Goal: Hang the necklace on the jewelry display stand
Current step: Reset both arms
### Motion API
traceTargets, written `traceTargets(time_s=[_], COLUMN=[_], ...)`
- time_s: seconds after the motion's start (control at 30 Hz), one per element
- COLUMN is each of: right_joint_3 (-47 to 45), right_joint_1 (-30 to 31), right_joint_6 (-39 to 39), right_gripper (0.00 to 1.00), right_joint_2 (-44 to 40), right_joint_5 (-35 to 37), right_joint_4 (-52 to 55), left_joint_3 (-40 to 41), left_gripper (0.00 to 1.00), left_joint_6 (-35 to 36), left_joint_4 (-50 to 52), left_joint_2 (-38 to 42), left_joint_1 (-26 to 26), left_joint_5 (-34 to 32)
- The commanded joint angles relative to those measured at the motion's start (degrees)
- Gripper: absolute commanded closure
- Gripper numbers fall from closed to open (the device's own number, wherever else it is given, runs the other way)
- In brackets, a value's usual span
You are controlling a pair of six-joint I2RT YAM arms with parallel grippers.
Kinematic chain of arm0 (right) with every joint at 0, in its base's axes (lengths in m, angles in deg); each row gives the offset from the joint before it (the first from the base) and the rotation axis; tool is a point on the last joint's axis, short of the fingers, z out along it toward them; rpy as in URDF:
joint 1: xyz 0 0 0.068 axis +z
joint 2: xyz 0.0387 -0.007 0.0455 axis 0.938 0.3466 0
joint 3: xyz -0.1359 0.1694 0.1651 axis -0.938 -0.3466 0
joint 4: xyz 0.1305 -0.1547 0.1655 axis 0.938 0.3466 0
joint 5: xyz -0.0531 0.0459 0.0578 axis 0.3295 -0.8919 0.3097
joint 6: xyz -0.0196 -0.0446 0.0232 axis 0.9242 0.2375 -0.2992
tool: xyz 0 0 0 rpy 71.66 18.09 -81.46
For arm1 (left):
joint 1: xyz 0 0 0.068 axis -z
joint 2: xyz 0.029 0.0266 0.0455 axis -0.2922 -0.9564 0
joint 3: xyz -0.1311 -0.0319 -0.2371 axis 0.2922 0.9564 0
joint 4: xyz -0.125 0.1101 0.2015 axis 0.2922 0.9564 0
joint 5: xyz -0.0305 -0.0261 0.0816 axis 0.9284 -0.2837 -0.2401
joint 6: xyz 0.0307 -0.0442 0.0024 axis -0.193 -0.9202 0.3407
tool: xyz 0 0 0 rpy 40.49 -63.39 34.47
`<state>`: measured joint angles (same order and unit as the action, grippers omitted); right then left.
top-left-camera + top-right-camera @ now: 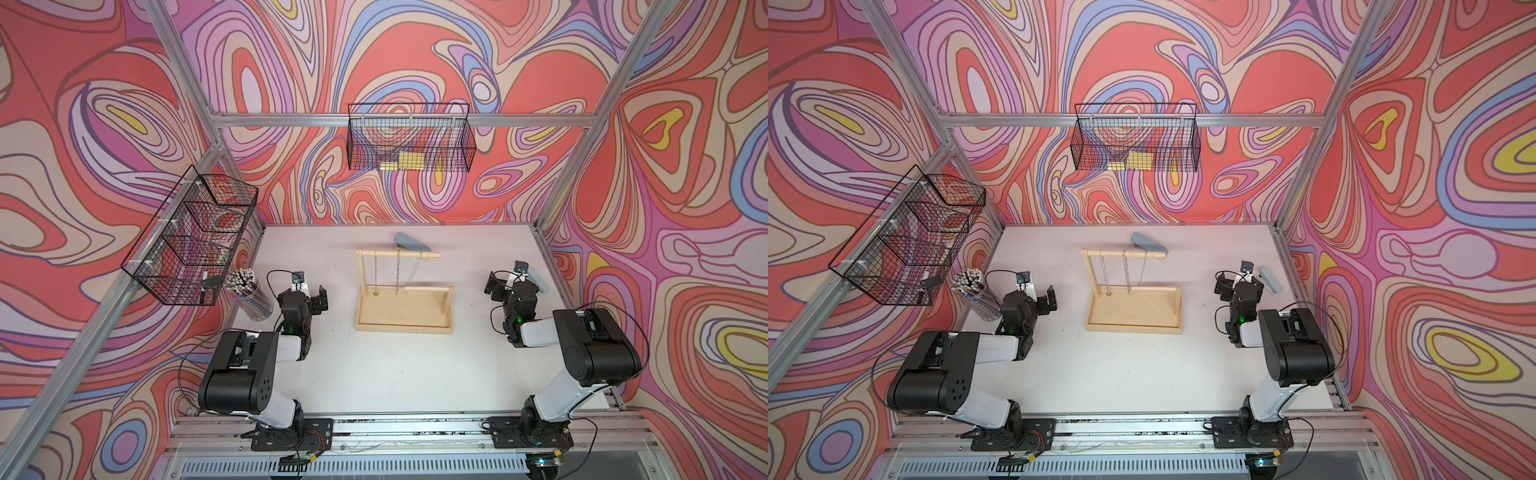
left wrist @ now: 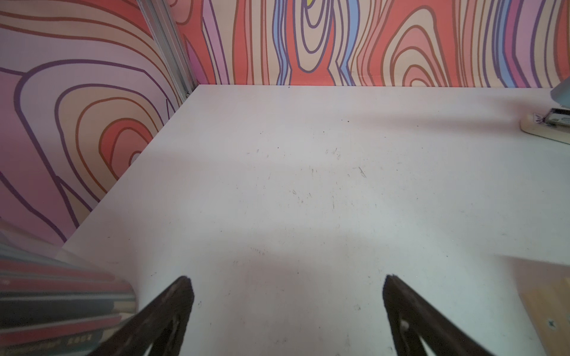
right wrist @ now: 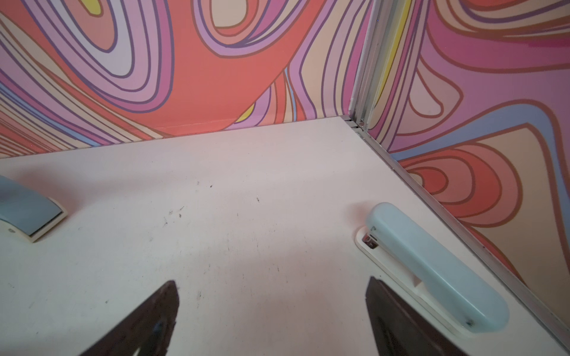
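Note:
The pale wooden jewelry display stand [image 1: 402, 326] [image 1: 1133, 328] sits mid-table in both top views. Three thin chains hang from its long top bar [image 1: 399, 254]. The middle necklace [image 1: 397, 270] [image 1: 1125, 270] reaches down to the lower bar. My left gripper [image 1: 309, 293] [image 1: 1038, 297] hovers left of the stand, open and empty. My right gripper [image 1: 509, 281] [image 1: 1239, 283] is off to the stand's right, also open. Only bare table lies between the fingers in the left wrist view [image 2: 287, 280] and the right wrist view [image 3: 271, 283].
A light blue stapler [image 1: 409, 241] lies behind the stand and another [image 1: 540, 280] [image 3: 431, 265] lies beside my right gripper by the wall. A clear cup of pencils [image 1: 249, 295] stands near my left gripper. Wire baskets [image 1: 191, 237] [image 1: 409, 137] hang on the walls.

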<state>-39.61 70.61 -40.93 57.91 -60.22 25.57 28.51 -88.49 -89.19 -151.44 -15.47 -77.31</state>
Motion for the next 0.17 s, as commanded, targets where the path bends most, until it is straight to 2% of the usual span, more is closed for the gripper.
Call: traceTargets(time_s=[0.0,0.13], right_joint_3=[0.7,0.1], right_joint_1=[0.2,0.3], right_joint_6=[1.0,1.1], right_gripper=[0.02,0.02], right_joint_2=[1.0,0.8], right_joint_5=[-2.9,-2.7], right_joint_4=[0.7,-0.2], left_joint_3=[-0.5,-0.5], left_gripper=[0.01,0.01], left_joint_6=[-0.3,-0.3], left_joint_4=[0.6,0.6], left_joint_2=[-0.6,-0.6], left_joint_1=[0.2,0.2], left_joint_5=[-0.6,-0.7])
